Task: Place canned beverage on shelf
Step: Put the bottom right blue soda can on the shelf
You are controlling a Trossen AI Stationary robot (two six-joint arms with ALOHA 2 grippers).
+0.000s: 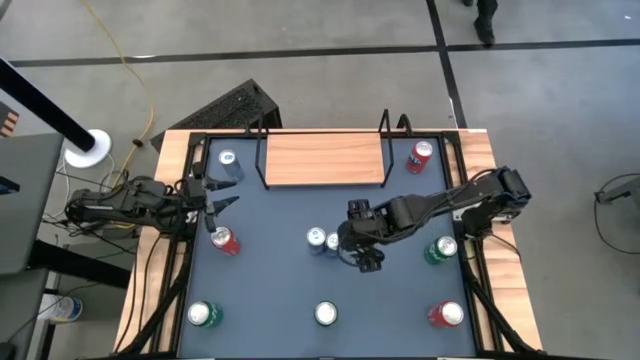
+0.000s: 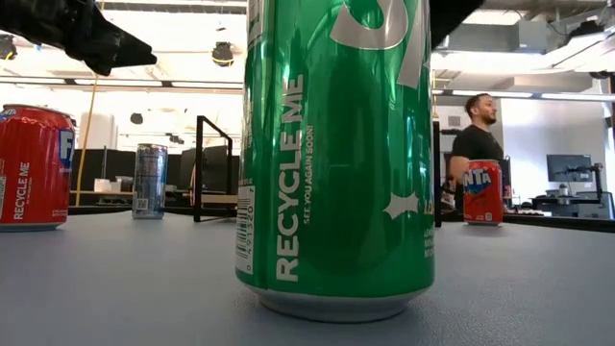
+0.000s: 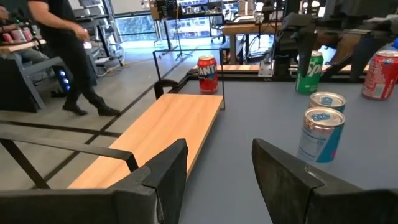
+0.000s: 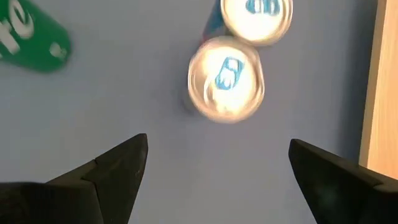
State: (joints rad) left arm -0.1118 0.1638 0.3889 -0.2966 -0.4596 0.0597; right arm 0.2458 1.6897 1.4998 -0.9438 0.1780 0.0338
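The shelf (image 1: 322,158), a light-wood board with black wire ends, lies flat at the table's far middle. Two blue-and-silver cans (image 1: 316,238) (image 1: 332,241) stand upright side by side at the table's centre. My right gripper (image 1: 356,252) hangs above the table just right of them, tilted down and open. In the right wrist view the nearer can (image 4: 227,78) lies ahead of the open fingers, which hold nothing. My left gripper (image 1: 218,205) waits level at the table's left edge, open and holding nothing (image 3: 217,180).
More upright cans stand around: blue (image 1: 229,160) and red (image 1: 420,155) beside the shelf, red (image 1: 224,240) at left, green (image 1: 440,250) at right. Green (image 1: 204,314), silver-topped (image 1: 326,314) and red (image 1: 446,314) stand along the near edge. A person (image 2: 476,135) stands beyond the table.
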